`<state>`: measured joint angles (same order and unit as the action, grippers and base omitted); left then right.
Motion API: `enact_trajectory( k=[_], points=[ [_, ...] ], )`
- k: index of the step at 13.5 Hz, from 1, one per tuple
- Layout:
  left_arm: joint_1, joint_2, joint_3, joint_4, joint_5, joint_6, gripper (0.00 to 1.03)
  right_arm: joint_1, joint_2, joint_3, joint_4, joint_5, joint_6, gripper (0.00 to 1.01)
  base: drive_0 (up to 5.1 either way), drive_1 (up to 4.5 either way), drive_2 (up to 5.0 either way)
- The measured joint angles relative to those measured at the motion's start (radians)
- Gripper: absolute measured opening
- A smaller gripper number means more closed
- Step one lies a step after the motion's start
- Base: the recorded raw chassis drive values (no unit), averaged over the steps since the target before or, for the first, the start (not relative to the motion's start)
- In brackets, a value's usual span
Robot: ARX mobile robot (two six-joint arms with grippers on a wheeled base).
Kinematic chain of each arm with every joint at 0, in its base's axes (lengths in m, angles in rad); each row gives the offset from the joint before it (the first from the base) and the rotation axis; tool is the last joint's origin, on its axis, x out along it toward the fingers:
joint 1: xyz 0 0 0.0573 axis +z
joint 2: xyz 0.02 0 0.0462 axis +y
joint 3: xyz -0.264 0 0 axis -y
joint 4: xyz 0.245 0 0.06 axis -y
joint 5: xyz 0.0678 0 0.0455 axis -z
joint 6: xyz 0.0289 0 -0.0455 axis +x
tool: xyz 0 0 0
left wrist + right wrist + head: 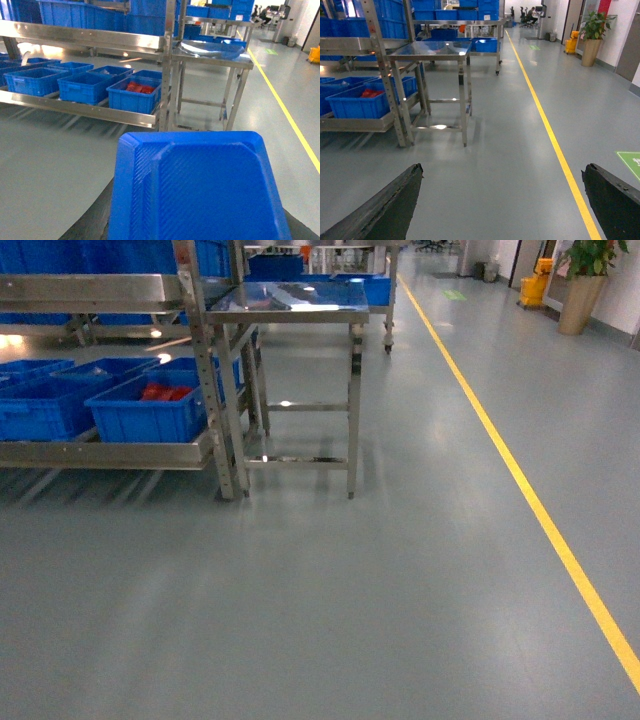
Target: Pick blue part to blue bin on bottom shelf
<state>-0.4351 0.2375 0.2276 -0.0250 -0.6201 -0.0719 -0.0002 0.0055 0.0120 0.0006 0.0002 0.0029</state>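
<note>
**Mia:** Can you read any words?

**Ben:** Only one spot has marks. It is a green sign on the floor (631, 162) at the right edge of the right wrist view, and its white marks are cut off, so I cannot read them.

**Mia:** Where is the blue part?

**Ben:** The blue part (200, 175) fills the bottom of the left wrist view. It is flat with a raised rim and tiny lines on it. It sits at the left pincer (200, 202), with one dark finger (92, 220) showing at each side of it. It may be gripped, but I cannot tell if the pincer is squeezing it.

**Mia:** And the other one?

**Ben:** The right pincer (502, 169) is spread wide and has nothing in it.

**Mia:** Where are the bins?

**Ben:** The blue bins (60, 405) stand in a row on the bottom shelf (100, 452), behind its flat steel front rail. The last bin (150, 415) has red parts (165, 392) in it (it stands just beside the rack post). The blue part is well apart from them.

**Mia:** Is there room to move?

**Ben:** Yes. The grey floor (320, 600) is wide and bare in front of the shelf. The steel bench (290, 305) stands just beside the rack's right end. A yellow line (520, 480) runs along the floor to the right.
</note>
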Motion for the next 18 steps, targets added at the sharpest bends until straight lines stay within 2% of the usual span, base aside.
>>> enact_trajectory(
  k=[18],
  points=[
    [0.0,-0.002,0.0,-0.004,-0.001,0.0,0.43,0.0,0.0,0.0,-0.005,0.0,0.0,0.98,-0.1,4.13,-4.3]
  ],
)
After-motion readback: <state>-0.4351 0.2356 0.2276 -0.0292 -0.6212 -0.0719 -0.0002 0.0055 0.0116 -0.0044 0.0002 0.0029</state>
